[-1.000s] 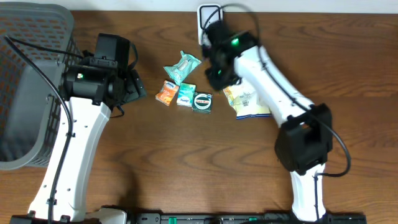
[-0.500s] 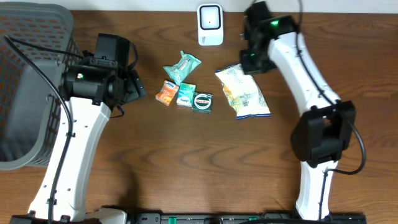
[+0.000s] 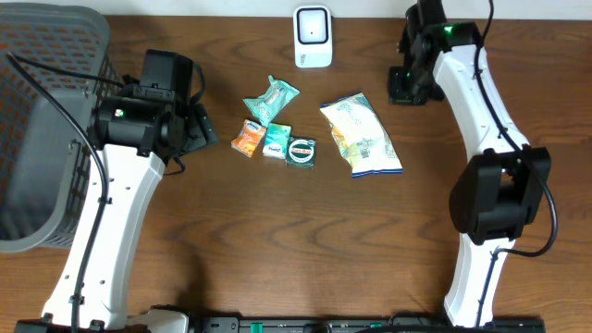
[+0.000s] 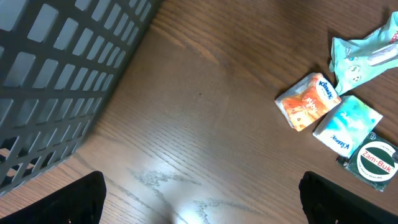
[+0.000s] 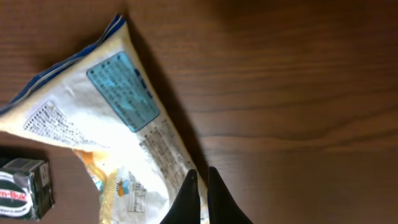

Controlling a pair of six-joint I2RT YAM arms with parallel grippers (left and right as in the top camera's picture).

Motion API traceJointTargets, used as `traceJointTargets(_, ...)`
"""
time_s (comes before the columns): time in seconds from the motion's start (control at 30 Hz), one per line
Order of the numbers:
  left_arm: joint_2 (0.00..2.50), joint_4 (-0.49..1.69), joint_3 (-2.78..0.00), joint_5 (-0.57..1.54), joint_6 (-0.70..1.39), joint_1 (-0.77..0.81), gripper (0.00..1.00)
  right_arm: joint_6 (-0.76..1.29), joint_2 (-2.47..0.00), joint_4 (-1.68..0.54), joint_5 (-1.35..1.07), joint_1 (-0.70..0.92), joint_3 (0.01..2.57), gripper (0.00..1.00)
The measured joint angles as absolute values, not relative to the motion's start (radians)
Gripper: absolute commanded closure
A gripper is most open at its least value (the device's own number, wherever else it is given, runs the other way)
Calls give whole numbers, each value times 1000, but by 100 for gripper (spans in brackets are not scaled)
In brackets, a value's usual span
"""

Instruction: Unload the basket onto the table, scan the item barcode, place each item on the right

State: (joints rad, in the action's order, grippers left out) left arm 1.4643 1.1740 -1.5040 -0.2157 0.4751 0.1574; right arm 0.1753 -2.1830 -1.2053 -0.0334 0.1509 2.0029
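A white barcode scanner (image 3: 313,37) stands at the table's back edge. In front of it, to the right, a pale yellow snack bag (image 3: 361,136) lies flat, printed side up (image 5: 118,106). My right gripper (image 3: 403,90) hovers right of the scanner and behind the bag's far corner. Its fingers (image 5: 189,196) are shut with nothing between them, and they hang above the bag's edge (image 5: 200,186). My left gripper (image 3: 200,129) is to the left of the small items. Its black fingers (image 4: 78,199) stand wide open over bare wood (image 4: 200,208).
A teal packet (image 3: 273,97), an orange tissue pack (image 3: 248,139), a blue tissue pack (image 3: 276,141) and a green Zam-Buk tin (image 3: 301,151) cluster at mid-table. A grey mesh basket (image 3: 46,120) fills the left side.
My right arm has swung from over the scanner and bag to the right and toward the back edge, shut throughout. The snack bag is now uncovered. The left arm has not moved.
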Motion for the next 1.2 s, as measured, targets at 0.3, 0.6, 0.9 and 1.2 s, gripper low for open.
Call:
traceJointTargets(0.3,1465,1174,-1504,-216,475,157,2,167,-2183,-1019,-172,228,1701,99)
traceJointTargets(0.6,1465,1173,-1504,-216,475,157,2,163,-2170,-1172,-190,279,1751,99)
traceJointTargets(0.9,1465,1174,-1504,-216,475,157,2,157,-2057,-1287,-167,307,1936,99)
traceJointTargets(1.2,1465,1174,-1504,-216,475,157,2,299,-2065,-898,-69,416,1595,98)
